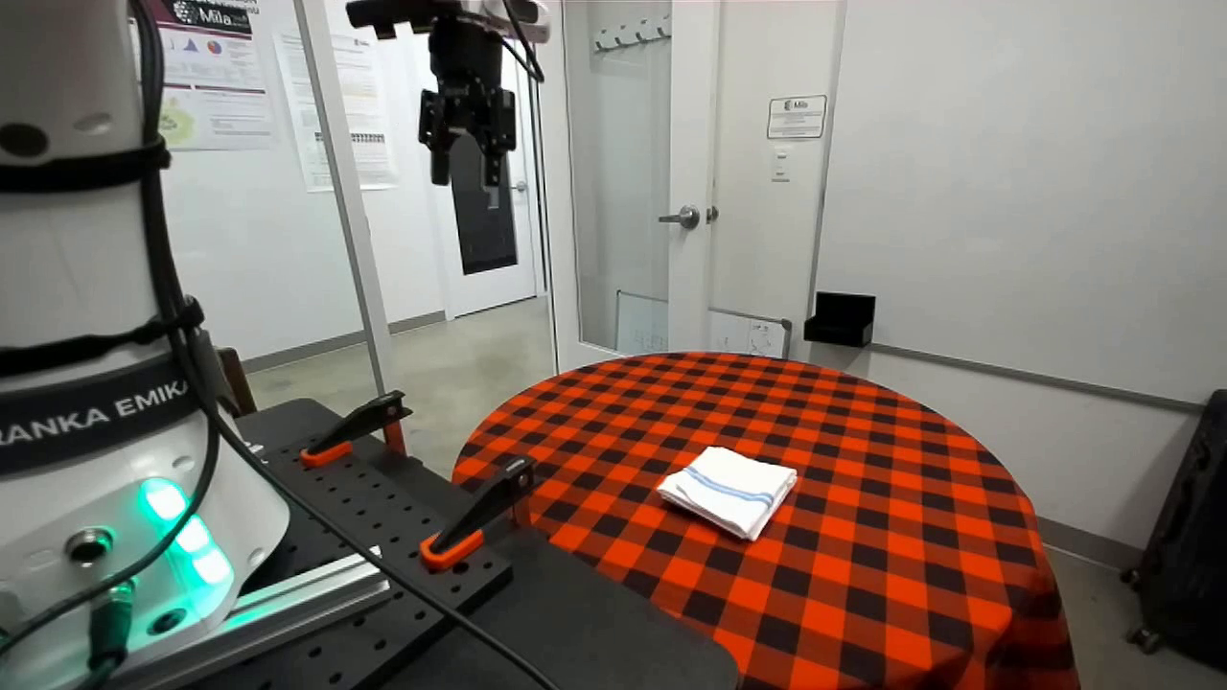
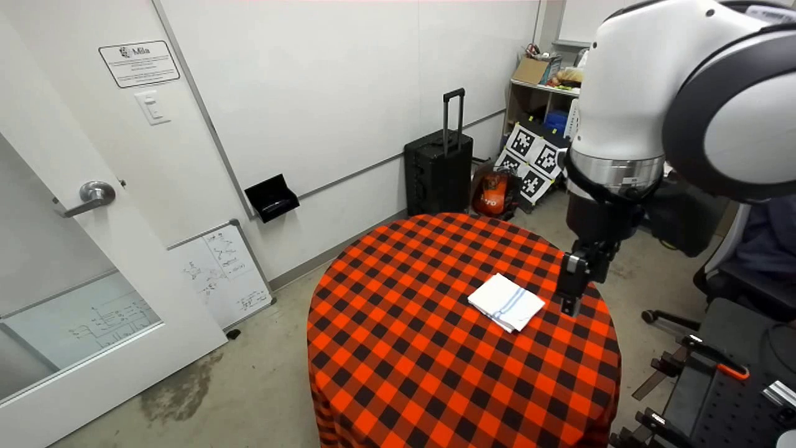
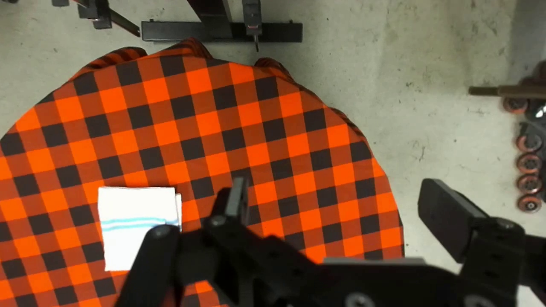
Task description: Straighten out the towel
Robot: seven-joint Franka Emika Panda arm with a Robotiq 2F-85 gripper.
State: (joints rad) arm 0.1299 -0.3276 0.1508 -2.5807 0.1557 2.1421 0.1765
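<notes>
The white arm [image 1: 81, 249] stands nearest in an exterior view, green lights [image 1: 187, 532] glowing on its base, mounted on a black stand [image 1: 623, 613]. Two black-and-orange clamps [image 1: 487, 503] sit along the stand's side toward the desk [image 1: 920, 436].

From the arm the hand [image 1: 467, 171] hangs high above desk level. It is released, with its two fingers [image 3: 443, 217] spread wide, well apart from the towel [image 1: 730, 489]. In the wrist view one finger shows against the cloth [image 2: 435, 373] and the other beyond the desk's edge, against the grey floor [image 3: 426, 85].

The cloth, checked in red and black, covers the round desk and drapes over its edge. On it the towel lies flat, folded into a neat square of several layers, white with blue stripes. It sits well inside the rim, nearer the edge on the stand's side than the opposite one. The hand hides part of it in the wrist view.

Past the desk's far edge are a white door [image 1: 697, 115] and a large whiteboard [image 1: 1016, 192], a small black tray [image 1: 842, 321] at the board's lower corner. Off the right edge, a black suitcase [image 1: 1189, 537] stands on the floor by the wall. Left of the white door, a farther door [image 1: 484, 240] has a dark pane.
</notes>
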